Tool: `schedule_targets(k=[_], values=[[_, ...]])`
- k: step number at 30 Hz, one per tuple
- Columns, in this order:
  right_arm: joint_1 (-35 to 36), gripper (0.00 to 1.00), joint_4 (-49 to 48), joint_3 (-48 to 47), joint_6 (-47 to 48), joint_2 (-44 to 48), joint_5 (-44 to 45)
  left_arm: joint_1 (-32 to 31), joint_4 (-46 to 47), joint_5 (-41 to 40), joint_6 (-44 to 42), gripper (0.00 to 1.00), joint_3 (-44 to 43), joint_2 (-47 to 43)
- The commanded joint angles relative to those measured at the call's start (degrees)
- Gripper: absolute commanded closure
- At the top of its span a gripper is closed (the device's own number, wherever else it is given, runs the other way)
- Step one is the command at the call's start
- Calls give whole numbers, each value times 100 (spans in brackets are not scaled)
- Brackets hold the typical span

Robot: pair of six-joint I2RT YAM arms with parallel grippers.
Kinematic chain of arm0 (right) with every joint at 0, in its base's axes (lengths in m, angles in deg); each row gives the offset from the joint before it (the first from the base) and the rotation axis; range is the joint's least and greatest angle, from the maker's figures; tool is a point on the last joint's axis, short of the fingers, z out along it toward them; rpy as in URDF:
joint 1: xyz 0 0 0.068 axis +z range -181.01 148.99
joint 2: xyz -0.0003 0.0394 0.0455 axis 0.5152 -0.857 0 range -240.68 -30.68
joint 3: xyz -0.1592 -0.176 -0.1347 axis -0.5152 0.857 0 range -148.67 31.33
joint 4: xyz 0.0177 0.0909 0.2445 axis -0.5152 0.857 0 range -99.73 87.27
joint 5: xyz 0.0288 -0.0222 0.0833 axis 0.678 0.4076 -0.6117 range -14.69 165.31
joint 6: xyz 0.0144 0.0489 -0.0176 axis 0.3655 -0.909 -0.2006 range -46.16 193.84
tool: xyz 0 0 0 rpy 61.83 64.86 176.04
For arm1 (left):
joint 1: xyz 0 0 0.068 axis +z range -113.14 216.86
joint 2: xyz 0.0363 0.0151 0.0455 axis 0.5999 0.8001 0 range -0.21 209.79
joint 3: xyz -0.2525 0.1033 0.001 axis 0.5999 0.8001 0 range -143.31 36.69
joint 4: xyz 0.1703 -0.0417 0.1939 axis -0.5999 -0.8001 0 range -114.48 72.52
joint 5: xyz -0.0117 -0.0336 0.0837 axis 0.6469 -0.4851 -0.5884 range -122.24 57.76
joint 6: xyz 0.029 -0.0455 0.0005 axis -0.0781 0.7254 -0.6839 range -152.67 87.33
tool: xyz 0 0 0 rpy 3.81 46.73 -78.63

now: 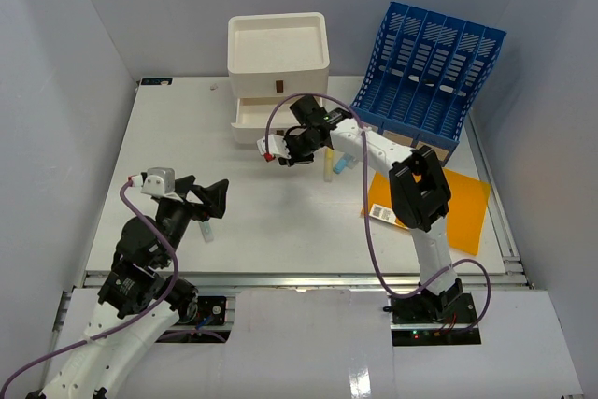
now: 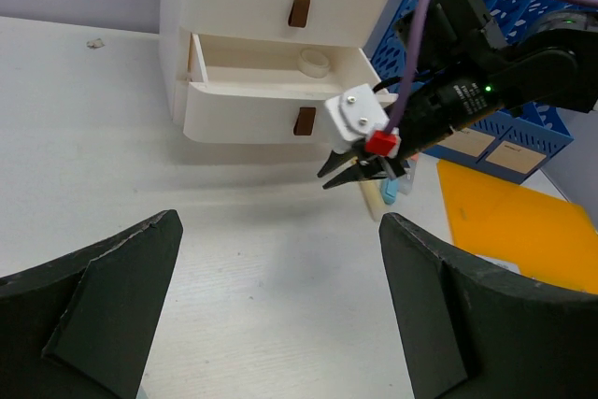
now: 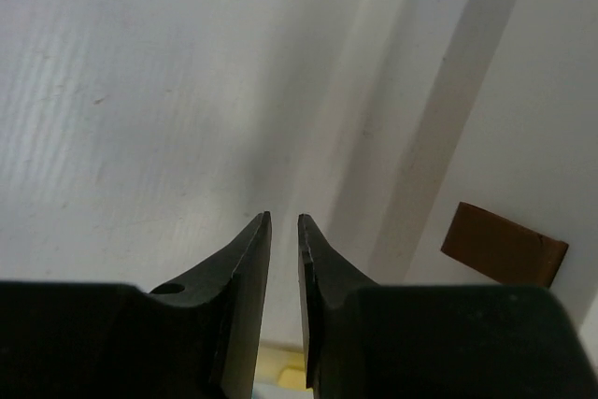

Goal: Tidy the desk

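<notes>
The large flat white rectangular table (image 1: 187, 137) is filling the whole work area, with its metal rail (image 1: 299, 277) running along the front edge just ahead of the two arm bases.

At the back middle, a white plastic box with drawers (image 1: 277, 44) is standing, and one lower drawer (image 1: 252, 117) is sticking out toward the arms. A small round pale thing (image 2: 313, 63) is lying inside this drawer; I cannot tell what it is. Each drawer front is carrying a small brown handle (image 3: 503, 245).

A blue plastic file rack (image 1: 430, 63) is leaning at the back right. In front of it, a flat orange sheet (image 1: 458, 203) is lying on the table, and a small white label with black print (image 1: 380, 212) is resting at its left edge.

The right gripper (image 3: 284, 220) is hanging above the table just in front of the open drawer. Its jaws are standing almost closed, leaving only a thin gap, and nothing is showing between the tips. Just beside it, a pale yellow stick (image 1: 327, 167) and a small light blue piece (image 1: 342, 165) are lying near each other.

The left gripper (image 2: 280, 231) is hovering over the left front part of the table, well apart from the box. Its jaws are standing wide apart and are holding nothing.
</notes>
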Motion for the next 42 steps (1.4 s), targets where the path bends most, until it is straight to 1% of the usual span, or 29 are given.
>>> schedule_targets(k=[1, 4, 5, 8, 9, 13, 14, 17, 20, 24, 27, 29, 31, 34, 37, 39, 42], values=[[32, 74, -1355, -342, -773, -254, 1274, 9, 3, 19, -39, 2, -3, 120], [38, 68, -1790, -309, -931, -329, 1673, 9, 3, 1, -39, 2, -3, 137], [31, 63, -2032, -302, -1021, -343, 1757, 9, 3, -5, -39, 2, -3, 137], [27, 53, -2409, -439, -1125, -418, 2112, 18, 3, -8, -39, 2, 6, 135], [15, 52, -2490, -539, -1157, -468, 2169, 18, 3, -14, -39, 2, 6, 129], [13, 39, -2651, -739, -1188, -616, 2283, 18, -6, -24, -39, 2, 6, 111], [13, 39, -2686, -740, -1180, -642, 2300, 18, -6, -24, -39, 2, 6, 110], [-6, 32, -2759, -829, -1173, -751, 2298, 10, -14, -33, -39, 2, 14, 120], [-31, 31, -2713, -833, -1212, -771, 1954, 9, -23, -42, -39, 2, 6, 154], [-40, 32, -2611, -285, -719, -347, 821, 10, -31, -68, -30, 2, 14, 183], [-51, 32, -2643, -500, -763, -542, 1027, 18, -32, -69, -30, 2, 14, 208], [-129, 32, -2656, -1053, -933, -823, 1295, 18, -25, -76, -37, 2, 8, 223], [-228, 31, -2886, -1235, -1205, -1018, 1526, 18, -36, -83, -39, 2, 12, 225], [-347, 26, -3552, -1180, -1592, -1148, 1817, 18, -41, -98, -26, 2, 19, 212], [-450, 25, -3637, -1220, -1778, -1233, 1781, 18, -18, -75, -21, 2, 32, 230], [-481, 23, -3646, -1192, -1804, -1265, 1706, 18, -13, -49, -21, 2, 32, 253], [-534, 21, -3645, -929, -1761, -1160, 1330, 18, 15, 9, -20, 2, 32, 335]])
